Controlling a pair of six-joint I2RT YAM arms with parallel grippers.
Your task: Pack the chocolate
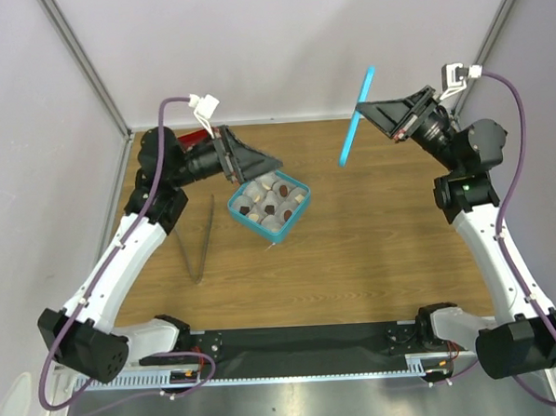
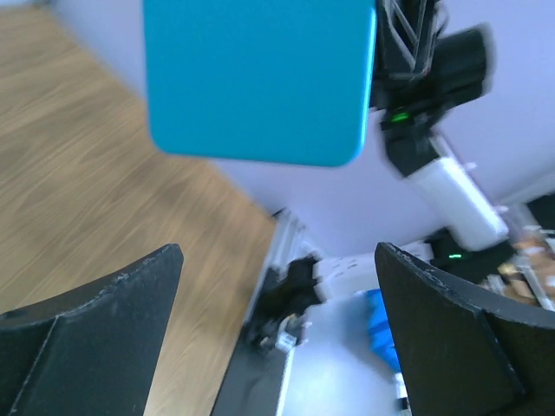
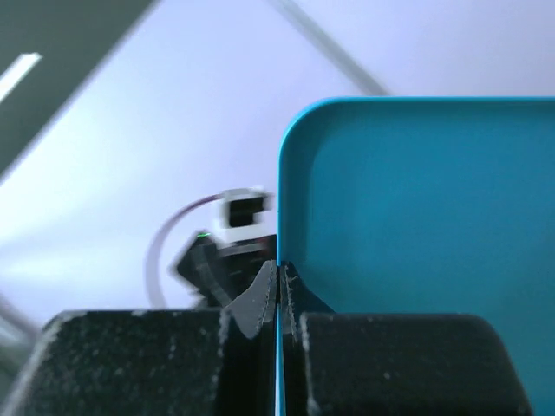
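Top external view: one teal box (image 1: 251, 224) mid-table holds the chocolate (image 1: 282, 187), four dark pieces countable. One left gripper (image 1: 268, 164) gapes wide above; one right gripper (image 1: 362, 108) pinches one teal lid (image 1: 352, 137) aloft.

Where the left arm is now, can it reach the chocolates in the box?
Probably yes. The left gripper hangs open high above the table; the right gripper holds the lid up and away, so the chocolates lie uncovered.
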